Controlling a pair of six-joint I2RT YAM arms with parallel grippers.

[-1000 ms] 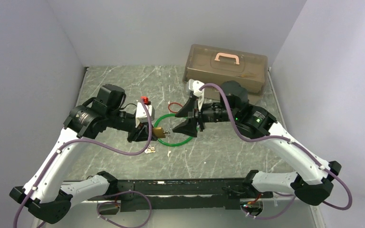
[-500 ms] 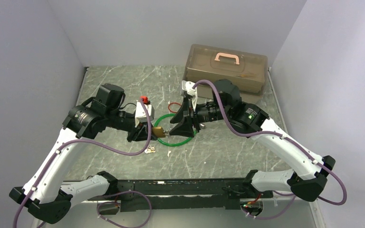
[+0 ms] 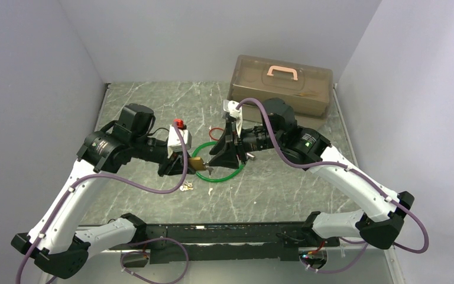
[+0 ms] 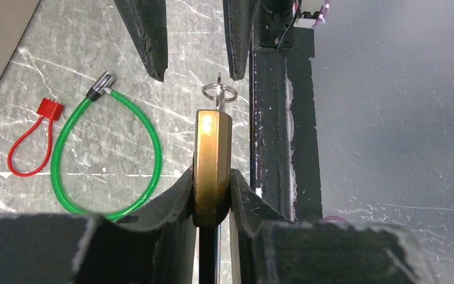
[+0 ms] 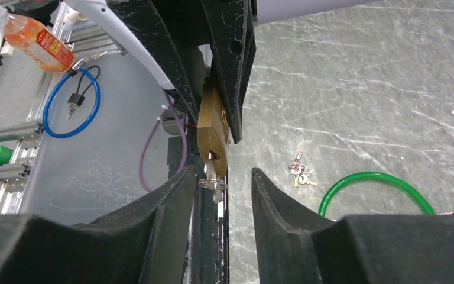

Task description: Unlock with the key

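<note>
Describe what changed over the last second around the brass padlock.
The right gripper moved left toward the brass padlock, and its jaws narrowed around the small silver key in the keyhole, not yet pinching it. The left gripper stayed clamped on the padlock; the green cable loop lay unmoved.

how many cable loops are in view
3. A green cable lies on the table, a small red cord sits just beside it, and a blue loop lies past the table's edge, seen only by the right wrist camera. Others may be hidden.
</note>
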